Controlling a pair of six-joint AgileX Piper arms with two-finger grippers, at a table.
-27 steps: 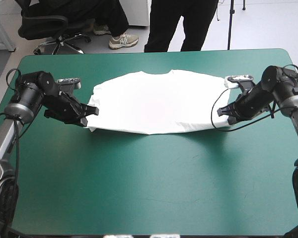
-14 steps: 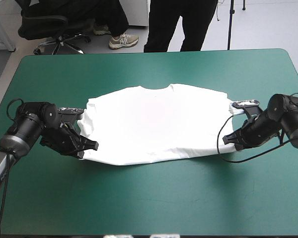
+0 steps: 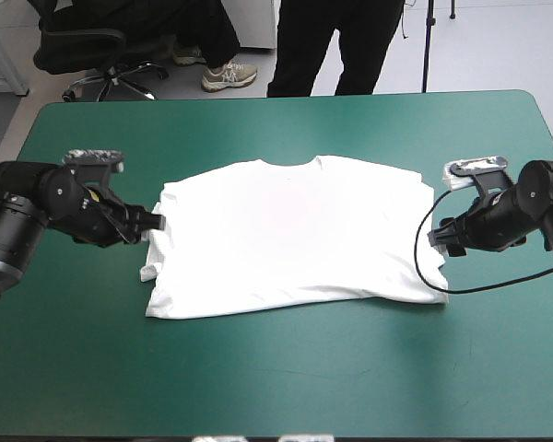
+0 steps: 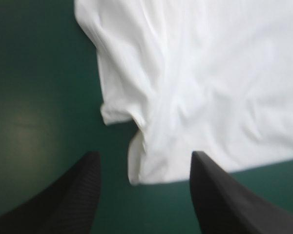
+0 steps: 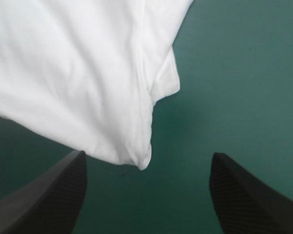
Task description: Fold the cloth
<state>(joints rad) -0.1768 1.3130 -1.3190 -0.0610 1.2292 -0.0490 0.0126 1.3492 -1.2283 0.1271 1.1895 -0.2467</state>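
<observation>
Above the table (image 3: 276, 368) my left claw (image 3: 152, 221) and right claw (image 3: 440, 241) now gape empty, having just laid the T-shirt (image 3: 286, 235) flat for folding.

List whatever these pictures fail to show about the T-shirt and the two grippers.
High view: left gripper and right gripper are too small and dark to read their fingers; only the wrist views show them open.
Both wrist views: most of the T-shirt is cut off by the picture edges; collar and far sleeve unseen.
All views: the T-shirt's underside, hidden against the table.
</observation>
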